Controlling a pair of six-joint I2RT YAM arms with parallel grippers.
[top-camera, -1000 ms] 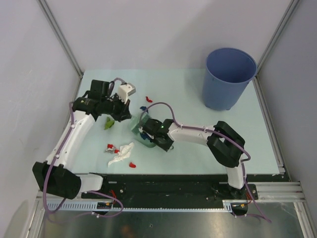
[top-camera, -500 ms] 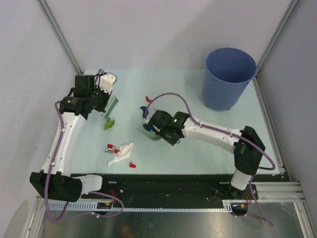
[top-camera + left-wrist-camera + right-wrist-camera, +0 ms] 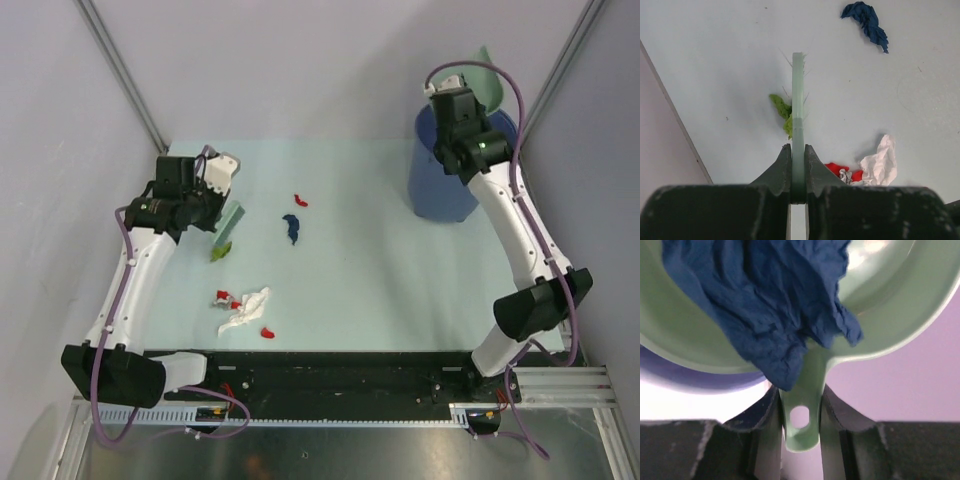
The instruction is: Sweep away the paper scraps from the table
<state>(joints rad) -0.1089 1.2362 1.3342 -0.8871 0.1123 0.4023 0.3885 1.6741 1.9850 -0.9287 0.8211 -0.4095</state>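
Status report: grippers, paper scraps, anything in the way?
Left gripper shut on brush, beside green scrap. Right gripper shut on dustpan, blue wad inside, at bin. White crumple, red bits on table. Nothing blocking.

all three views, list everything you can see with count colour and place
table: 1, pale mint green, under everything
bin: 1, blue, far right of the table
dustpan: 1, pale green, held up over the bin
dark blue wad: 1, dark blue, in the dustpan
dark blue scrap: 1, dark blue, middle of the table
red scraps: 4, red, one far middle, three near left
white crumple: 1, white, near left among the red scraps
green scrap: 1, green, beside the brush
brush: 1, pale green, left side
left hand: 1, black, shut on the brush
right hand: 1, black, shut on the dustpan handle
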